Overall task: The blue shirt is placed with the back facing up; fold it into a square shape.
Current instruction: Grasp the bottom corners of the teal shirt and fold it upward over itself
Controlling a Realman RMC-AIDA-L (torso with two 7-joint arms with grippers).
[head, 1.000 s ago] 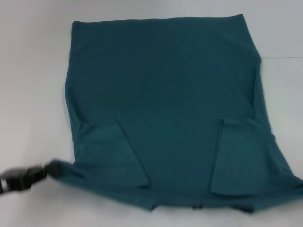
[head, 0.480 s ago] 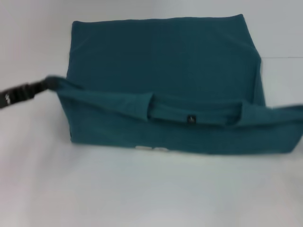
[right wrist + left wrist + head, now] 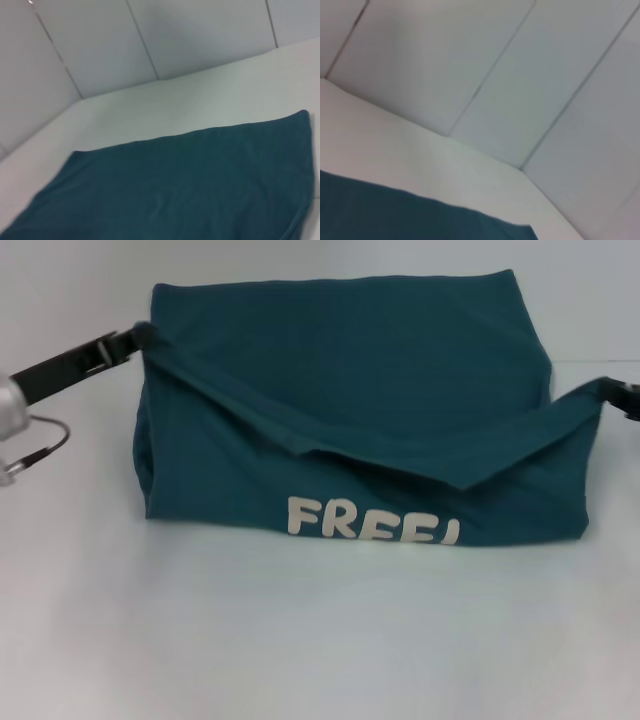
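Pinching blue shirt (image 3: 340,390) corners: left claw (image 3: 140,338) clenched on left corner, right claw (image 3: 612,392) on right. Near half lifted over far half; white "FREE!" lettering (image 3: 372,519) exposed. Shirt on white bench (image 3: 300,640).

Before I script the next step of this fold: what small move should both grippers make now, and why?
Probably carry the lifted edge on toward the far edge, then lower it. The left gripper and right gripper each hold a corner of the blue shirt up, the fabric sags between them, and the "FREE!" lettering already faces the camera.
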